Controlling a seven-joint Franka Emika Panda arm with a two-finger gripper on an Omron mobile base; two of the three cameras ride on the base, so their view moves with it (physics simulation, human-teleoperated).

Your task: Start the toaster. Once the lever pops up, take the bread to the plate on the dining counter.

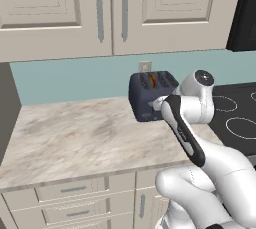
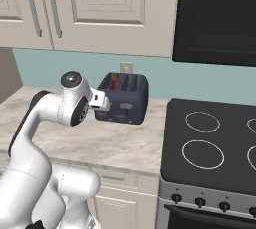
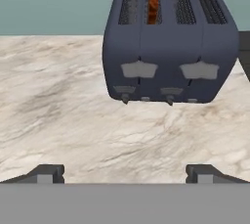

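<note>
Sitting on the marbled surface (image 1: pixel 75 133) against the teal backsplash (image 1: pixel 70 80), the toaster (image 3: pixel 168 42) is being seen in all three views, dark navy, boxy, slots on top. The bread (image 3: pixel 153 0) is being shown as an orange-brown slice standing in one of the left-hand slots, second from the left in the hand view, its top edge just visible. Two grey lever tabs and small knobs are being shown on the toaster's front face, which is turned toward the hand.

The fingers (image 3: pixel 124 173) are being held wide apart, nothing between them, tips low at the bottom of the hand view. The toaster is lying ahead of the fingers, slightly right of the midline between them, apart from both tips, with bare marble in between. In the left base view the hand is being held just in front of the toaster's front face; contact cannot be told there because the arm (image 1: pixel 187 133) is covering it. In the right base view the hand is being seen near the toaster's left end.

A black stovetop (image 2: pixel 215 145) is being shown just right of the toaster, cream cabinets (image 1: pixel 110 8) above, drawers (image 1: pixel 70 198) below the surface.
</note>
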